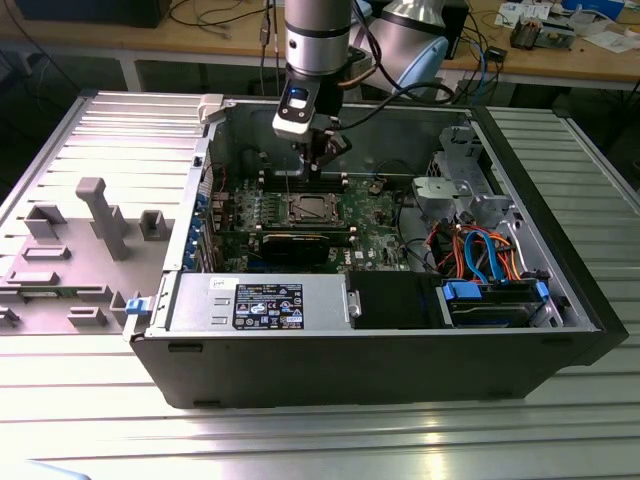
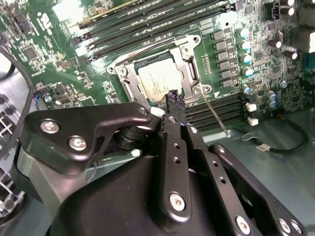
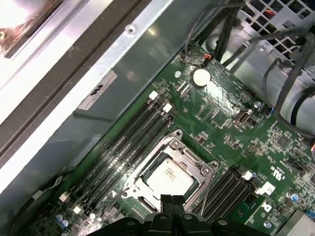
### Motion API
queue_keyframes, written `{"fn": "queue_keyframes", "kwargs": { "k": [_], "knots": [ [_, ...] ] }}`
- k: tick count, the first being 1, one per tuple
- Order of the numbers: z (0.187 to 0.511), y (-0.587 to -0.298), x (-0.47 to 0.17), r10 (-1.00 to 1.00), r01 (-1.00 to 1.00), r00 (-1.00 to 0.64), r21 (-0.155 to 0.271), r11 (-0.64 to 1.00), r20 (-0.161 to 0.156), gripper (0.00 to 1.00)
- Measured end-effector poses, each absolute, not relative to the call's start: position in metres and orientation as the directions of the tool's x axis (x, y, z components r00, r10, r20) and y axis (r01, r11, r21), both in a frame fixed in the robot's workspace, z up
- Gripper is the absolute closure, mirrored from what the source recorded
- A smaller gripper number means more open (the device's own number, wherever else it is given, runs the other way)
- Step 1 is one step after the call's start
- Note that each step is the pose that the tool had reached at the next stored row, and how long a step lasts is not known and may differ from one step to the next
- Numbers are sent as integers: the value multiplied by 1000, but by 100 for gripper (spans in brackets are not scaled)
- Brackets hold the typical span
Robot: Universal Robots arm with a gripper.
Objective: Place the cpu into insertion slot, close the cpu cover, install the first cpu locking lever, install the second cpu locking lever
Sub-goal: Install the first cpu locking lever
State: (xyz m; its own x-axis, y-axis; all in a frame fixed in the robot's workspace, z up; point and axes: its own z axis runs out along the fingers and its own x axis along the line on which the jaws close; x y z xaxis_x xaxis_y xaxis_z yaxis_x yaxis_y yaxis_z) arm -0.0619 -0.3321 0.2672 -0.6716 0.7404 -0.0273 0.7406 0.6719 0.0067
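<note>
— Since the cpu (image 2: 158,81) lies flat in the slot (image 2: 123,73) with the cover (image 2: 189,73) down around it, I'd judge the work has reached the levers. Agree?

— Yes. In the first wrist view the pincer (image 3: 172,200) is narrow, its two tips pressed together with nothing between them. It hangs just beside the slot's edge, near a thin lever (image 3: 205,191) that stands up free of the board (image 3: 231,132).

— How would you do this step well?

— I'd press with the joined tips near the rod's free end. Carry it down and sideways under its hook, keeping off the memory slots (image 2: 216,105) beside it. Go slowly, because a springy wire like that may slip off the tips.

— What can't you make out?

— Whether the tips touch the lever, the cover or neither. The pincer's own body hides the near edge of the slot in both wrist views. Another rod (image 2: 147,46) runs along the cover's far side, and I cannot tell if it is latched. In the exterior view the arm reaches into the case (image 1: 400,350) on the desk (image 1: 300,440), and the hooks are too small to read there.
</note>
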Motion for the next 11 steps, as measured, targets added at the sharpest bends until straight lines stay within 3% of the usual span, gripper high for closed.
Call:
{"fn": "queue_keyframes", "kwargs": {
  "k": [11],
  "knots": [
    [267, -332, -63, 561, 561, -827, 7, 827, -27, 89]
  ]
}}
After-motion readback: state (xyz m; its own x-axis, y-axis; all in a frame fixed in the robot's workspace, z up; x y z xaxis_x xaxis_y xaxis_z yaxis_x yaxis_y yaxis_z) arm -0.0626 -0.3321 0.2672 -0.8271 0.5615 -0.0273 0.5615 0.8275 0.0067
